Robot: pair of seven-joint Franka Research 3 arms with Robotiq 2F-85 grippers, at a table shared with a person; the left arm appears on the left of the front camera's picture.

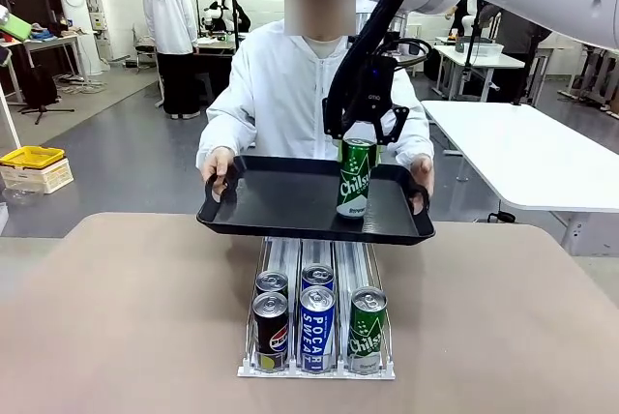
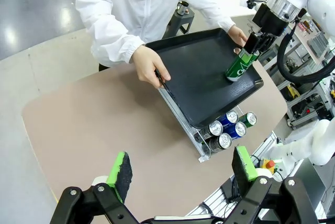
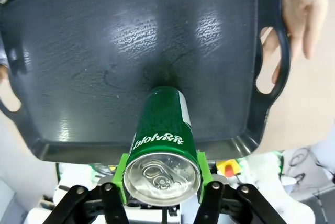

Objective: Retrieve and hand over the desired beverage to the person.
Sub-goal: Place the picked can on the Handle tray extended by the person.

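Left pincer (image 2: 182, 170) hangs wide open, nothing between its green pads, the table (image 2: 94, 124) below it. Ahead of it, a rack (image 2: 203, 153) of cans pokes out from under the black tray (image 2: 199, 77). Across to the right pincer (image 1: 358, 138): it's clamped on the top of the green can (image 1: 355, 179), which stands slightly tilted on the tray just beneath it. The person (image 1: 280, 85) grips both tray handles, one either side of that pincer.
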